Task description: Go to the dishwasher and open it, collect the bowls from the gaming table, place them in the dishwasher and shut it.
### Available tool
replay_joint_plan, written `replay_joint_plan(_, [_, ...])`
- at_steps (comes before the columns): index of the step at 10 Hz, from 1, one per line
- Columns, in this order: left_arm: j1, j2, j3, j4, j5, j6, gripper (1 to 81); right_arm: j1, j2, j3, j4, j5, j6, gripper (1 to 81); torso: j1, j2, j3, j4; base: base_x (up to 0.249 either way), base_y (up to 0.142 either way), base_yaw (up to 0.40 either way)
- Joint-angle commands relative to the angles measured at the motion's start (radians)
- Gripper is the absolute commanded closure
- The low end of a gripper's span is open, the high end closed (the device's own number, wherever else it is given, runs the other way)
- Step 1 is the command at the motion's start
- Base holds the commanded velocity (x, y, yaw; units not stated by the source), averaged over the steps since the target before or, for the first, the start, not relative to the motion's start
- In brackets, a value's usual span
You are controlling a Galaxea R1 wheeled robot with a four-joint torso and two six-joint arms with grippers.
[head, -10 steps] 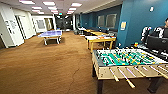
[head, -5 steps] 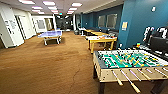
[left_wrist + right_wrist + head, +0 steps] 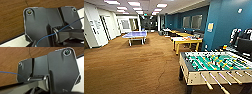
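The gaming table (image 3: 177, 40), white-topped with a yellow rim and legs, stands in the head view at the middle right, beyond the foosball table. Small reddish spots on its top look like the bowls (image 3: 191, 38); they are too blurred to count or tell apart. The dishwasher is out of view. Both wrist views look down past my own dark plates onto brown carpet (image 3: 11, 18) (image 3: 11, 62).
A green-field foosball table (image 3: 214, 65) with rods stands close at the right. A blue ping-pong table (image 3: 135, 35) is at the far left-centre. More yellow-topped tables (image 3: 182, 34) line the blue right wall. Open brown carpet (image 3: 129, 67) stretches ahead and left.
The head view has crept slightly forward, so the foosball table sits a little lower and larger in the picture. Nothing in the room itself has moved.
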Motion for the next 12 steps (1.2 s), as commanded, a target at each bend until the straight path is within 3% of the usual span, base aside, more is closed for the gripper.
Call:
replay_joint_plan(1, [-0.052, 0.002, 0.003, -0.009, 0.055, 0.003, 1.0, 0.049, -0.005, 0.002, -0.010, -0.045, -0.004, 1.0, 0.000, 0.000, 0.000, 0.000, 0.108, 0.082, 0.000])
replay_joint_plan(4, [-0.052, 0.002, 0.003, -0.009, 0.055, 0.003, 1.0, 0.049, -0.003, 0.002, -0.010, -0.045, -0.004, 1.0, -0.001, 0.000, 0.000, 0.000, 0.108, 0.071, 0.000])
replay_joint_plan(12, [-0.051, 0.003, 0.003, -0.007, 0.055, 0.003, 1.0, 0.049, -0.005, 0.002, -0.010, -0.045, -0.004, 1.0, -0.001, 0.000, 0.000, 0.000, 0.117, 0.000, 0.000])
